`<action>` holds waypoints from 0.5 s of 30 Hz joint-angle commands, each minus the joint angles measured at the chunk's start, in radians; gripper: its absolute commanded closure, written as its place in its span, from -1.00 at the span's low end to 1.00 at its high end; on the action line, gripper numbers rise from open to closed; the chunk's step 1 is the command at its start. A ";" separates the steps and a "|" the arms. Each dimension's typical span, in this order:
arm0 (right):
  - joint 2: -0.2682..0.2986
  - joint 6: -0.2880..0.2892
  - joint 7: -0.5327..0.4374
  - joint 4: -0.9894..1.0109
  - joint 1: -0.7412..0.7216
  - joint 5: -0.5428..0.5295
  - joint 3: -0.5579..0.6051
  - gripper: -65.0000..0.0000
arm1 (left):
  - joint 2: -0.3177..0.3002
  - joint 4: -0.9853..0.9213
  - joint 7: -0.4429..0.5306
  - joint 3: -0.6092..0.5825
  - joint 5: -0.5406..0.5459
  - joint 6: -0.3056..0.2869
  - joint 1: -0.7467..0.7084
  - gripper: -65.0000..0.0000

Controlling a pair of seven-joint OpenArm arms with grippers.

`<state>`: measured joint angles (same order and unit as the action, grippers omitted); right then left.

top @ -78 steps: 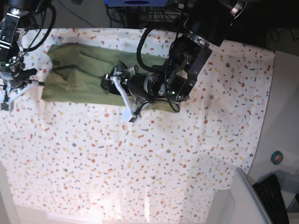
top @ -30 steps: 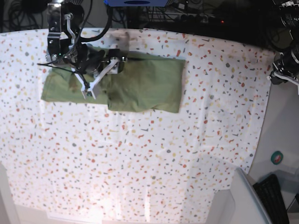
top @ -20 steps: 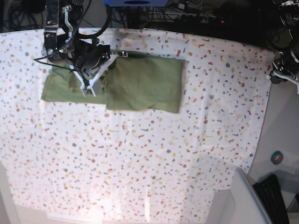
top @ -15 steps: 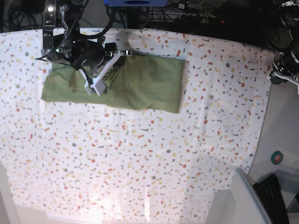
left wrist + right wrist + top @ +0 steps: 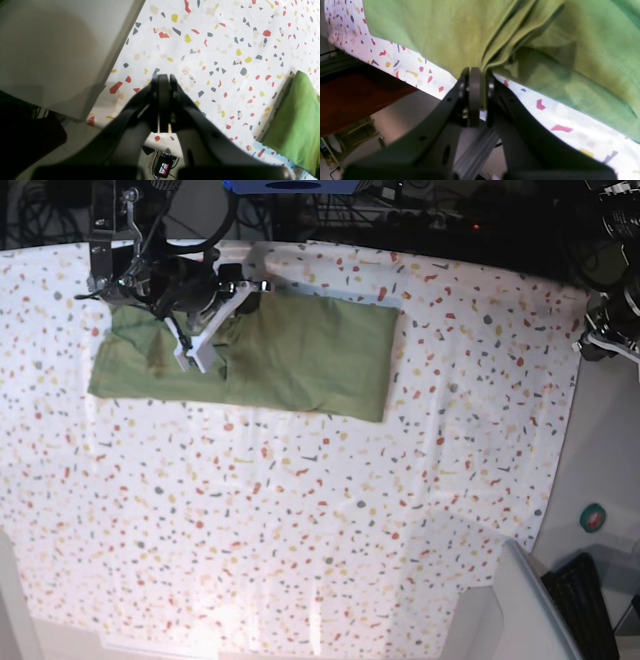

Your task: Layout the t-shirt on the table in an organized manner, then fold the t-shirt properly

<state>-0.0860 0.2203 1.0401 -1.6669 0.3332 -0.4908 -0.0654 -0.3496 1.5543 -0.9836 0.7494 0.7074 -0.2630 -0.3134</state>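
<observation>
The olive-green t-shirt [image 5: 300,355] lies as a long folded strip near the back edge of the speckled table [image 5: 350,510]. My right gripper [image 5: 195,358] is over the strip's left part. In the right wrist view my right gripper [image 5: 478,72] is shut on a bunched fold of the t-shirt [image 5: 445,30], above the table [image 5: 402,62]. My left gripper [image 5: 597,340] hangs at the table's far right edge, well away from the shirt. In the left wrist view my left gripper [image 5: 163,77] is shut on nothing above the table [image 5: 225,37], with the t-shirt [image 5: 297,117] at the frame's right edge.
A plain grey bin [image 5: 500,610] stands at the front right, with a black keyboard-like object [image 5: 580,600] and a small teal disc [image 5: 594,518] beside it. Cables and dark equipment run behind the back edge. A grey surface [image 5: 50,45] borders the table by my left gripper.
My right gripper has shut on a fold of the t-shirt and drawn it slightly toward the back edge. The left arm has moved away from the shirt to the table's far right edge.
</observation>
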 commanded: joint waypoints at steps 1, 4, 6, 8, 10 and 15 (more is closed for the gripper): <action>-0.004 0.003 -0.004 -0.022 0.001 -0.015 0.000 1.00 | -0.021 0.015 0.013 0.008 0.011 -0.006 0.003 1.00; -0.005 0.003 -0.002 -0.025 0.011 -0.016 -0.024 0.77 | -0.021 0.015 0.013 0.006 0.011 -0.006 0.003 1.00; -0.008 0.003 -0.002 -0.032 0.014 -0.018 -0.053 0.32 | -0.021 0.015 0.013 -0.012 0.011 -0.006 0.003 1.00; -0.008 0.003 -0.008 -0.060 0.033 -0.018 -0.093 0.06 | -0.024 0.015 0.018 -0.058 0.010 -0.006 0.003 1.00; -0.008 0.008 -0.011 -0.118 0.047 -0.019 -0.152 0.03 | -0.024 0.015 0.018 -0.113 0.010 -0.006 0.006 1.00; -0.001 0.011 -0.011 -0.194 -0.021 -0.019 -0.368 0.00 | -0.024 0.015 0.061 -0.298 0.005 -0.006 0.041 1.00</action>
<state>-0.0933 0.2272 1.0424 -1.8446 0.3153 -0.4942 -0.4400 -0.3595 1.5528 -0.9348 0.4412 0.6941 -0.2626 -0.2817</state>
